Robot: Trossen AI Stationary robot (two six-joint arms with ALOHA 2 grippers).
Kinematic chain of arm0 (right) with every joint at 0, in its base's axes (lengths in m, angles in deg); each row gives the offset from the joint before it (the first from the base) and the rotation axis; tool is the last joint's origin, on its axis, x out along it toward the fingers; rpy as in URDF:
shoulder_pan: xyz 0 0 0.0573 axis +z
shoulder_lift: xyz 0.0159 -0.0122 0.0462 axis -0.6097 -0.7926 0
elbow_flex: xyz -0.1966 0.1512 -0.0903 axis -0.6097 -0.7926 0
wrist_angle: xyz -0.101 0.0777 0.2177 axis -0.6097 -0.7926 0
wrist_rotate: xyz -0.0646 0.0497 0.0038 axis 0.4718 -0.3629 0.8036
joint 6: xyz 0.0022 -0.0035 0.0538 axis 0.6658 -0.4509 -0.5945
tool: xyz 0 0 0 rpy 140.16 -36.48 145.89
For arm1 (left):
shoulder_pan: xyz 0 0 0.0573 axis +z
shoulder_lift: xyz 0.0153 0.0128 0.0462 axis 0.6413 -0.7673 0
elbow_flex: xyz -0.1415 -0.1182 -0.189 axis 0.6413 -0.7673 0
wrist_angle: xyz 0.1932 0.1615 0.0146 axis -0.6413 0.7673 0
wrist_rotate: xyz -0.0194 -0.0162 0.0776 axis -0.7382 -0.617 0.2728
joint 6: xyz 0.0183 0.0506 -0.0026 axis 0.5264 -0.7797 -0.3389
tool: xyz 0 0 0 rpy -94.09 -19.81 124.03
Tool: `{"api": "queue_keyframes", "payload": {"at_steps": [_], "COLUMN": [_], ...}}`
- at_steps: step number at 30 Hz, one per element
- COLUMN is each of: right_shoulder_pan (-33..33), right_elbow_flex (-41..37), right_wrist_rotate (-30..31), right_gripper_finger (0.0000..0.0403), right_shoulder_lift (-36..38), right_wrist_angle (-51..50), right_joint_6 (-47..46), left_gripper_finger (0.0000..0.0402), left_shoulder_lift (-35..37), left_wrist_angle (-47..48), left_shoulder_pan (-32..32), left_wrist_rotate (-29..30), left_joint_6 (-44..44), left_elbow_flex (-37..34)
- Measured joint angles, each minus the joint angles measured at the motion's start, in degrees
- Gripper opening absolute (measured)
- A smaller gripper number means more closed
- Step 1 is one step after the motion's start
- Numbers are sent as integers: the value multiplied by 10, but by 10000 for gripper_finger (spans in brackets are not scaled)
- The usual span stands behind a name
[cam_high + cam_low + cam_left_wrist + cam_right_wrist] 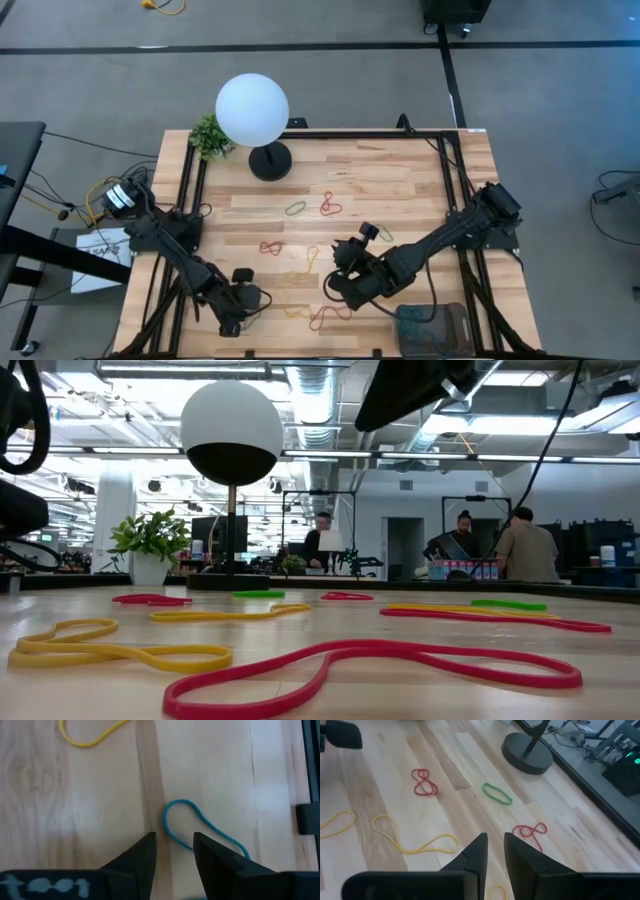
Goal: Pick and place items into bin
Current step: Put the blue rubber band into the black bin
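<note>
Left wrist view: my left gripper (174,851) hangs open straddling the teal rubber band (200,825), its length running toward the worktop's near-left corner.

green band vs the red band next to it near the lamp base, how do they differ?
The green band is green and lies as a plain open oval; the red band is red and twisted into a figure-eight. Both are thin loops lying flat on the table, apart, untouched.

Two dark jointed arms, black tapered tool fingers (145,860), black cabling
</note>
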Motion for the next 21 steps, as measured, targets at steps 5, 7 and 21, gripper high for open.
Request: {"api": "queue_keyframes", "payload": {"at_steps": [5,7,21], "right_shoulder_pan": [1,4,13], "right_elbow_flex": [-17,-31,-90], "right_wrist_rotate": [-5,-5,-51], "right_gripper_finger": [59,59,59], "right_shoulder_lift": [0,0,0], "right_wrist_angle": [23,47,239], "right_joint_6": [-25,-33,5], "left_gripper_finger": [125,125,89], "left_shoulder_lift": [-2,-2,-54], "left_wrist_angle": [-7,-12,-35], "left_shoulder_pan": [-4,-4,-5], "left_wrist_rotate": [22,25,90], "left_joint_6": [28,30,41], "left_elbow_flex": [-1,-1,4]}}
